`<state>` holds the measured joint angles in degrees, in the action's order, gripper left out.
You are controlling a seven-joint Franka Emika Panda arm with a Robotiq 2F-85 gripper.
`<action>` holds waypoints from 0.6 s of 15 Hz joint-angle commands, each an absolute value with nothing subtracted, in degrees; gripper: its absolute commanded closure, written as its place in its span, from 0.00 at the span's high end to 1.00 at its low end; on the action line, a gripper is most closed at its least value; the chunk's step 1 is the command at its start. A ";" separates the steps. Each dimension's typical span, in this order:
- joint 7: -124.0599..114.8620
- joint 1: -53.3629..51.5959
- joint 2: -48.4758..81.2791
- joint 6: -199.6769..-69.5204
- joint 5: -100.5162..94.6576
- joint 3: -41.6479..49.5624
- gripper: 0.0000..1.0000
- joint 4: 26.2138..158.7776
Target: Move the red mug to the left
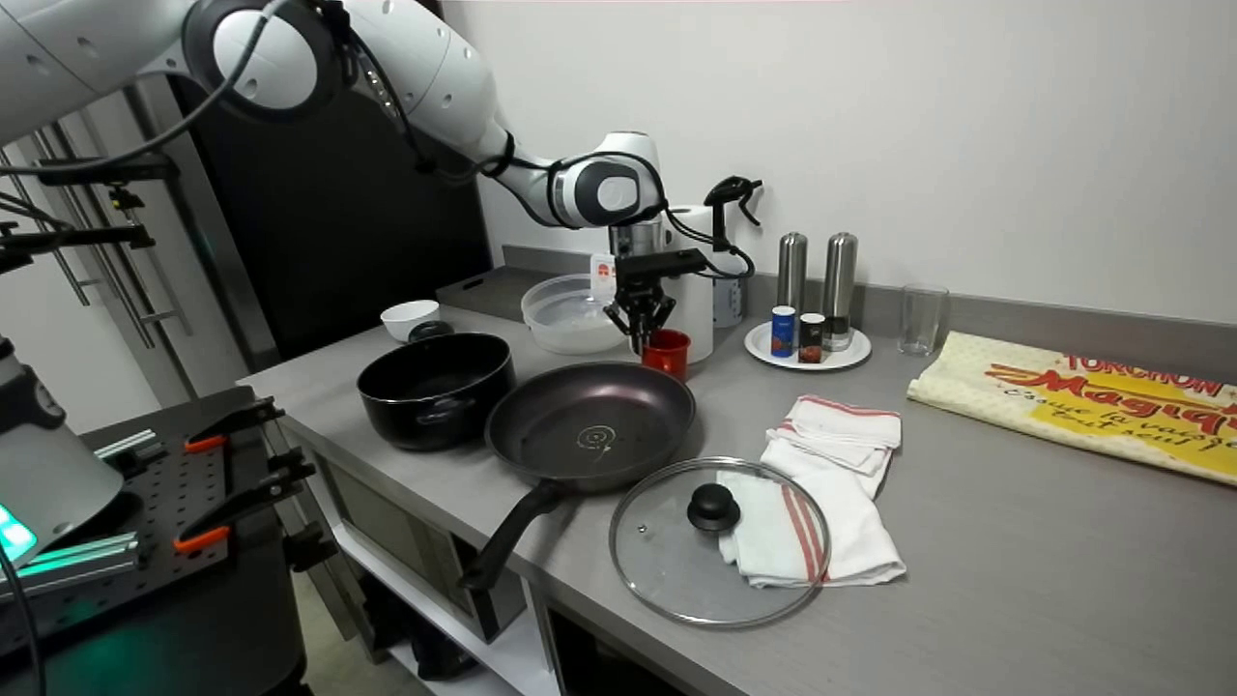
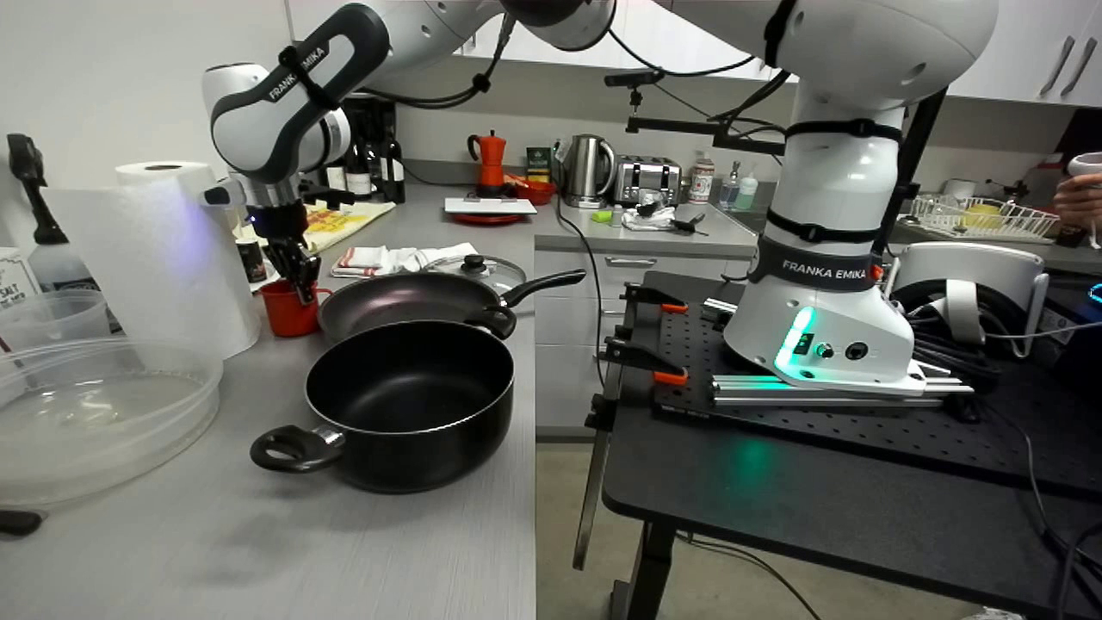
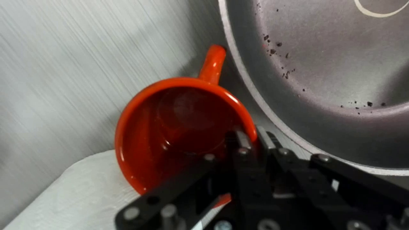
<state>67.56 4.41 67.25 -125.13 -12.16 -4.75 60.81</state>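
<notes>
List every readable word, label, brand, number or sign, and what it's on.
"FRANKA EMIKA": robot base, dark arm cover.
"TORCHON Magiqu", cut off: printed cloth.
"tout seul": below that; other script unclear.
"SALT", apparently: white label.
Too small or blurred: pan emblem, blue canister, dark jar, dark bottle, among others.
Red mug: none seen.

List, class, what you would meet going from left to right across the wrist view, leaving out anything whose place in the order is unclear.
Paper towel roll, red mug, frying pan. The fingers overlap the mug, so they are left out.
</notes>
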 commanded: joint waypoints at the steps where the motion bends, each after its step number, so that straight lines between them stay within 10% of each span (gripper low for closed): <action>1: 68.98 5.21 65.51 -127.73 -10.81 -5.21 0.02 63.98; 9: 67.43 7.93 59.87 -137.60 -8.69 -5.44 0.02 71.54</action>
